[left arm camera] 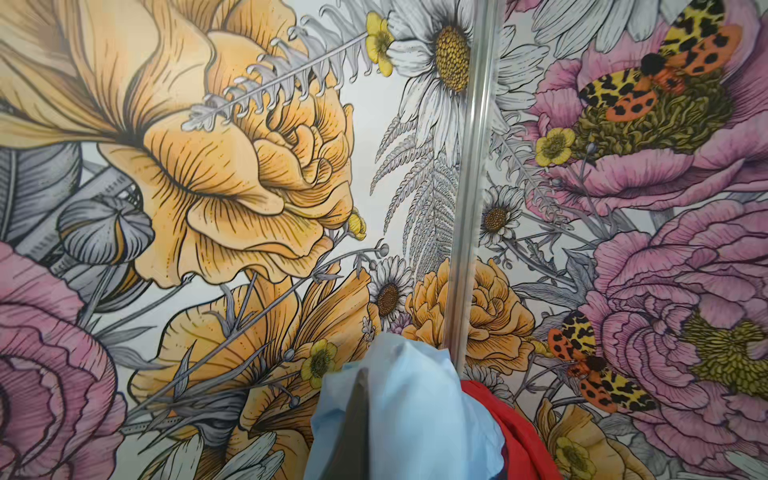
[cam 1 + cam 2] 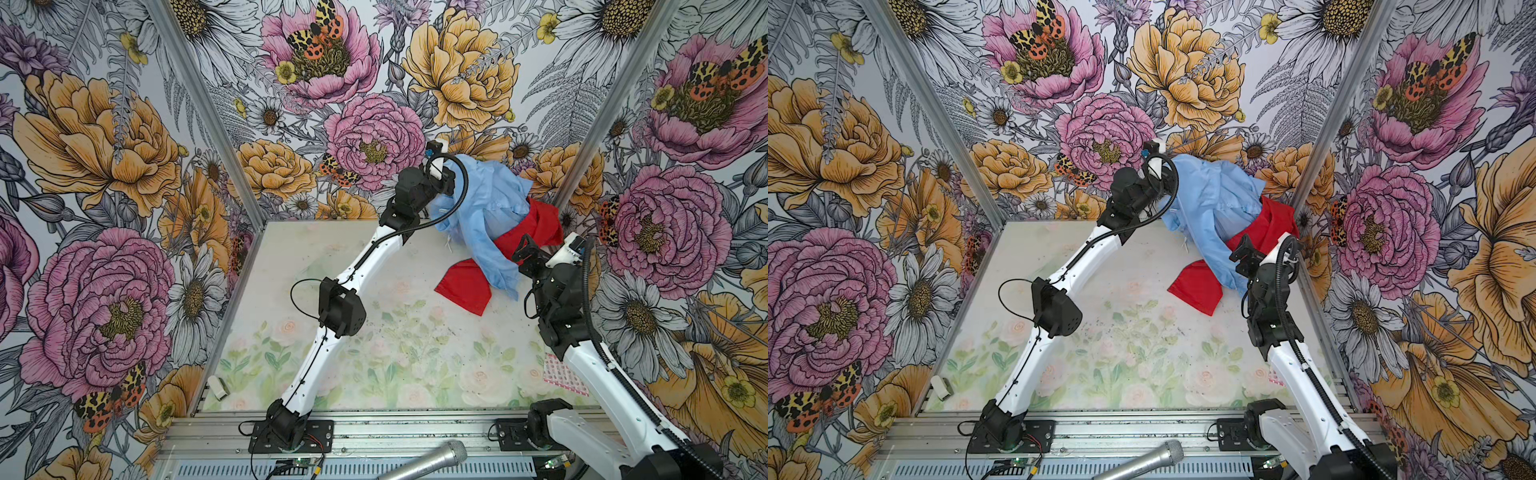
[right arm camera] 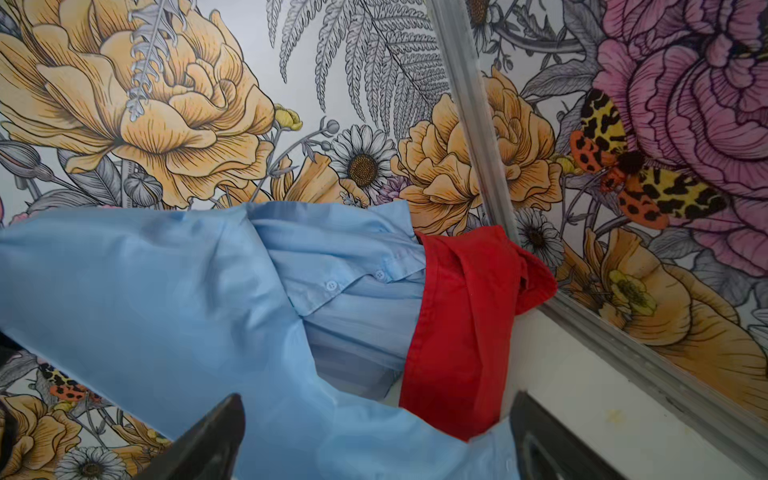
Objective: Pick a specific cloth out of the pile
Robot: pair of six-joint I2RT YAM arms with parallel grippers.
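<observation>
The cloth, a smooth light-blue shirt with buttons, is lifted at the back right corner and drapes down over a bright red garment. My left gripper is raised against the back wall and shut on the cloth's upper edge. In the left wrist view the cloth wraps over one dark finger, and the other finger is hidden. My right gripper stands open, low beside the pile. A sleeve of the cloth lies loose between its fingers, and the red garment is just beyond.
White strings dangle under the cloth's left edge. Floral walls and a metal corner post close in behind the pile. A pink patterned patch lies by the right arm, a small white object at front left, and a microphone on the front rail.
</observation>
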